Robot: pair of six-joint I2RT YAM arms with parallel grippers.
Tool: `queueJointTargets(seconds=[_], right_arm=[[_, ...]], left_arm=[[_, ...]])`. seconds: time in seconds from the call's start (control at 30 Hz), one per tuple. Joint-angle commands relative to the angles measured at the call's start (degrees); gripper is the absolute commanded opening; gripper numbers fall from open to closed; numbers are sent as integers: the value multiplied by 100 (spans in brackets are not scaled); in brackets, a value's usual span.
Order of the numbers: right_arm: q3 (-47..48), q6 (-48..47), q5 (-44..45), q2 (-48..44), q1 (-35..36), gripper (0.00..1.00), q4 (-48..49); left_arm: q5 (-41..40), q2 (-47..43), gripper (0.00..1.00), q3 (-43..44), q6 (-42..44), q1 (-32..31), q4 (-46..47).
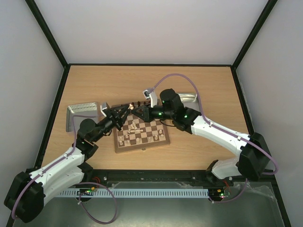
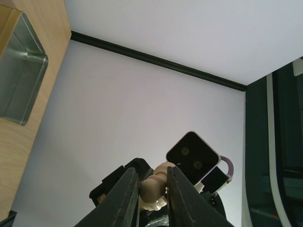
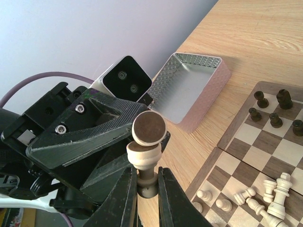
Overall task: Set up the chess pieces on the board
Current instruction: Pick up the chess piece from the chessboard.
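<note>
Both grippers meet in the air over the far left corner of the board point(image 1: 142, 148). My right gripper point(image 3: 145, 171) is shut on the stem of a pale chess piece point(image 3: 144, 153), held with its base up. My left gripper point(image 2: 151, 171) has its fingers pressed on the same piece point(image 2: 152, 187). That piece's round dark felt base point(image 3: 148, 127) faces the right wrist camera. From above, the left gripper point(image 1: 124, 115) and right gripper point(image 1: 138, 113) stand tip to tip. Several pale pieces point(image 3: 272, 196) stand or lie on the board point(image 3: 288, 153).
Dark chessmen point(image 3: 272, 111) stand on the board's far squares. An open metal tin point(image 1: 83, 113) lies left of the board, and is also in the right wrist view. A second tin point(image 1: 189, 98) sits behind the right arm. White walls enclose the table.
</note>
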Motion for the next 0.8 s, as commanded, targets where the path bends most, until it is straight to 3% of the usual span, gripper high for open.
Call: queueJointTargets(seconds=[0.0,0.17,0.43,0.53,0.63,0.77], right_arm=[[55,99,-59,16,-22,9,292],[22,57,94,-18,-23,9,226],[-3,-109,477,-106,-22,9,-66],[99,-242,1235,-186,-24,8,-522],[291,-217,2344,-173,-64,8,-1247],[477,90,3578,-63,-238,8,-2238]], left_arm=[[23,-32,16,69,88,-24,5],[-40,-91,5,72,165,-21,-133],[-133,-171,2,242,639,-16,-740],[-232,-279,2,656,1390,-7,-1887],[-444,-75,2,1504,3104,-25,-3987],[-740,796,2,2586,5045,-205,-5981]])
